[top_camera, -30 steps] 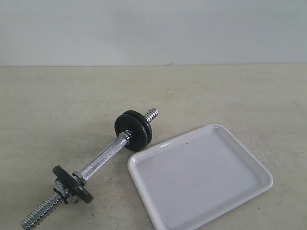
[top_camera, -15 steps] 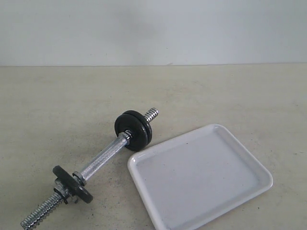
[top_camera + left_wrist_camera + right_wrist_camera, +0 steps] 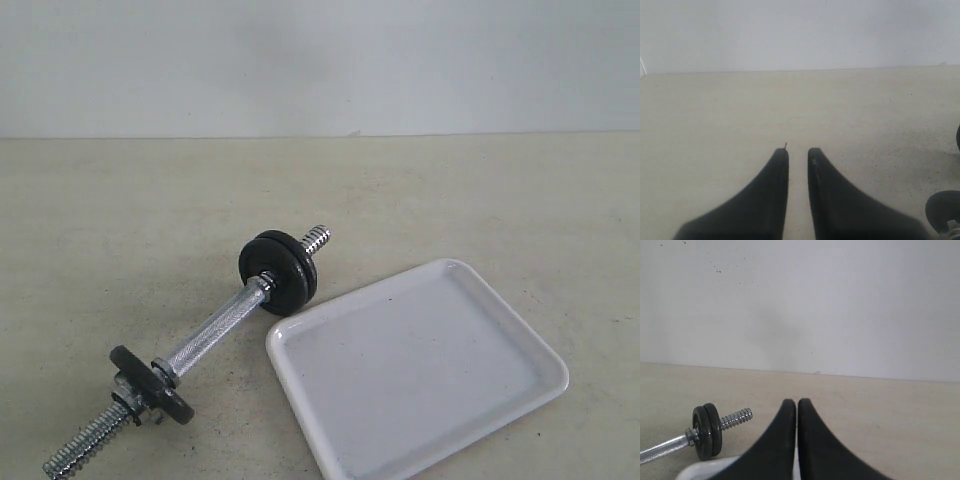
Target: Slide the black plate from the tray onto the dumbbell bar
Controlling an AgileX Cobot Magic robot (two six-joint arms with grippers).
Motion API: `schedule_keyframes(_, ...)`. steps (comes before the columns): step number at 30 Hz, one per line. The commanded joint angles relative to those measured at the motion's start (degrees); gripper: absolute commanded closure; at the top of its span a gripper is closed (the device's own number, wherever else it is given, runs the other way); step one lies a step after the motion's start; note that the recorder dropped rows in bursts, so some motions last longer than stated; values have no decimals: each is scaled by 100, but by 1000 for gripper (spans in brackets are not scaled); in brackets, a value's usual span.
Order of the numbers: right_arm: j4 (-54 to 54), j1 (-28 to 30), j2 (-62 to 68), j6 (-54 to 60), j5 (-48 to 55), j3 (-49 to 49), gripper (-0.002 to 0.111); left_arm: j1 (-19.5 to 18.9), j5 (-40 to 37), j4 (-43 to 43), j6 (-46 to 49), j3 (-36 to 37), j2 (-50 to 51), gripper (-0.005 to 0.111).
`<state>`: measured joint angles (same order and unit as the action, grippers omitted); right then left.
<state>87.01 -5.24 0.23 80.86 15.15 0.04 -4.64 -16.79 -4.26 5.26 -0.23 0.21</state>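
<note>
apparently the tray [image 3: 420, 370] holds nothing, and the black plate [image 3: 307, 270] looks to sit on the far end of the dumbbell bar [image 3: 215, 330], pressed against a second disc, with only bare threaded end [image 3: 316, 240] beyond it. by my reading the slide is done. the main risk from here is that no collar is visible outside the plate, so a knock or tilt of the bar could walk it back along the threads and off. the bar also lies loose on the table [image 3: 450, 200] just beside the tray's corner, so a nudge might roll it into the rim. the left gripper [image 3: 798, 152] is closed down to a thin slit with nothing between its fingers, and the right gripper [image 3: 797, 402] has its tips touching, also holding nothing. neither gripper appears in the exterior view, which alone shows the whole bar, the near-end disc [image 3: 150, 385] and the full tray. the right wrist view shows the paired discs edge-on, making it plain there are two. the left wrist view catches only parts of two dark discs at its border.
</note>
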Motion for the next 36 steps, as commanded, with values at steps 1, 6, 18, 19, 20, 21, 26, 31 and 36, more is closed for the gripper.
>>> schedule_keyframes(1,-27,8,-23,18,-12,-4,108,53,-4,-67,40,23,-21,93)
schedule_keyframes(6,-27,8,-23,18,-12,-4,108,53,-4,-67,40,23,-21,93)
schedule_keyframes(18,-27,8,-23,18,-12,-4,108,53,-4,-67,40,23,-21,93)
schedule_keyframes(19,-27,8,-23,18,-12,-4,108,53,-4,-67,40,23,-21,93)
schedule_keyframes(20,-27,8,-23,18,-12,-4,108,53,-4,-67,40,23,-21,93)
schedule_keyframes(21,-27,8,-23,18,-12,-4,108,53,-4,-67,40,23,-21,93)
schedule_keyframes(26,-95,8,-23,533,-525,-4,108,53,-4,-67,40,23,-21,93)
schedule_keyframes(31,-1380,8,-23,-259,-719,-4,108,53,-4,-67,40,23,-21,93)
schedule_keyframes(36,-5039,8,-23,-3998,-554,-4,108,53,-4,-67,40,23,-21,93)
